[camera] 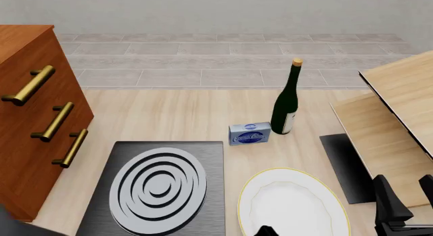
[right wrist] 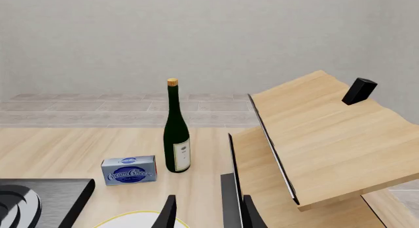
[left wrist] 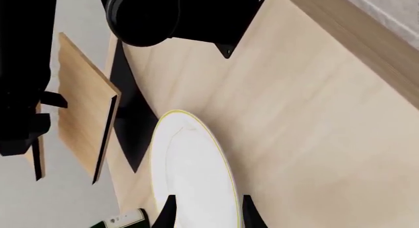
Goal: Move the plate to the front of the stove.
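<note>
Left gripper (left wrist: 205, 213) has its two dark fingers straddling the near edge of the big round white plate with the thin gold rim (camera: 292, 205), jaws apart, looks ready to pinch. Plate sits right of the dark grey square stove (camera: 159, 188), so it needs dragging. Right gripper (right wrist: 206, 213) hangs open, idle.

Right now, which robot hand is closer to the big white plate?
The left gripper: its fingers straddle the plate at its near edge. The right gripper sits beside the plate's right side, apart from it, in front of the black mat.
</note>
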`<action>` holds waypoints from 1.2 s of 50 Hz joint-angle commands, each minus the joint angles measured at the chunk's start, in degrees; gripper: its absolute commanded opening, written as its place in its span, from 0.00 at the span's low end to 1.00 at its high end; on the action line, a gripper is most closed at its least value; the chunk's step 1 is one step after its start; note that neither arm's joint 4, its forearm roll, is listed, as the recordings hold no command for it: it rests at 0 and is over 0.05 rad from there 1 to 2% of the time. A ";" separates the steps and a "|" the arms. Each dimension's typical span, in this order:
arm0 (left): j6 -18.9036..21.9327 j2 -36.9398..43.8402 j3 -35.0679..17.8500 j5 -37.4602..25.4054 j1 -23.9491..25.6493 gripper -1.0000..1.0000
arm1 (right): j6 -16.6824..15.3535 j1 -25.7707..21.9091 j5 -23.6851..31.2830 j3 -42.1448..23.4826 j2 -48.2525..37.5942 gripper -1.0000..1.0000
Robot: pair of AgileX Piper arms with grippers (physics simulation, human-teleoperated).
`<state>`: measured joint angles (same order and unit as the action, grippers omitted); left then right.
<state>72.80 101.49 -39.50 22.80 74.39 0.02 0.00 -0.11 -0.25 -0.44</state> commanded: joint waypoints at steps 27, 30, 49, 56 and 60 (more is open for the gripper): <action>-0.87 3.41 -2.24 -0.34 -0.97 1.00 | 0.00 0.00 0.00 0.00 0.01 1.00; -0.94 4.01 -2.28 -0.15 -1.21 1.00 | -0.01 0.01 0.00 0.00 0.01 1.00; -0.14 6.20 -1.54 1.80 -3.62 1.00 | -0.02 0.00 0.00 0.00 0.01 1.00; -0.24 6.26 -1.79 1.50 -4.22 1.00 | 0.00 0.01 0.00 0.00 0.01 1.00; -0.19 6.44 -1.91 1.56 -4.51 1.00 | -0.01 -0.02 0.00 0.00 0.00 1.00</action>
<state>72.53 107.41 -41.30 24.15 70.76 0.01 0.00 -0.11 -0.25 -0.44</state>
